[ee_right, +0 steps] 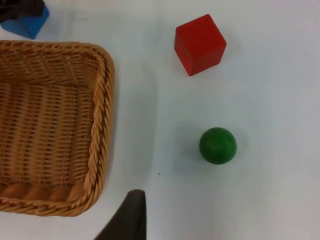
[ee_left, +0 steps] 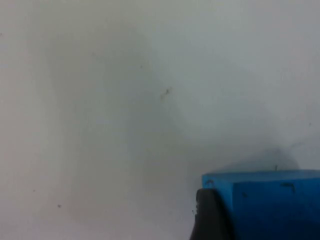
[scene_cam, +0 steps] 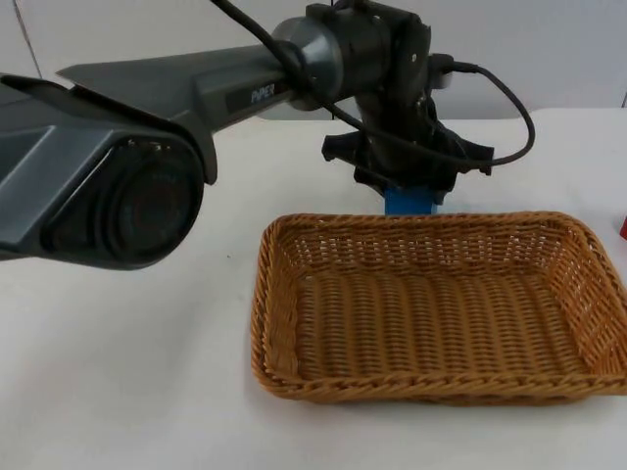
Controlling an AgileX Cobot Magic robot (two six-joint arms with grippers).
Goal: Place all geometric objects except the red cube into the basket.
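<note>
A blue block (scene_cam: 409,201) sits just behind the far rim of the wicker basket (scene_cam: 274,294). My left gripper (scene_cam: 411,184) reaches across from the left and is down over the block. In the left wrist view a black fingertip (ee_left: 210,216) presses against the side of the blue block (ee_left: 270,200), so the gripper is shut on it. In the right wrist view, a red cube (ee_right: 200,44) and a green ball (ee_right: 218,145) lie on the table beside the basket (ee_right: 102,125), with the blue block (ee_right: 25,22) beyond it. My right gripper (ee_right: 131,220) waits above the table near the basket's corner.
Nothing lies inside the basket. A sliver of the red cube (scene_cam: 623,227) shows at the table's right edge. The left arm's big elbow (scene_cam: 118,196) hangs over the left of the table. White table surrounds the basket.
</note>
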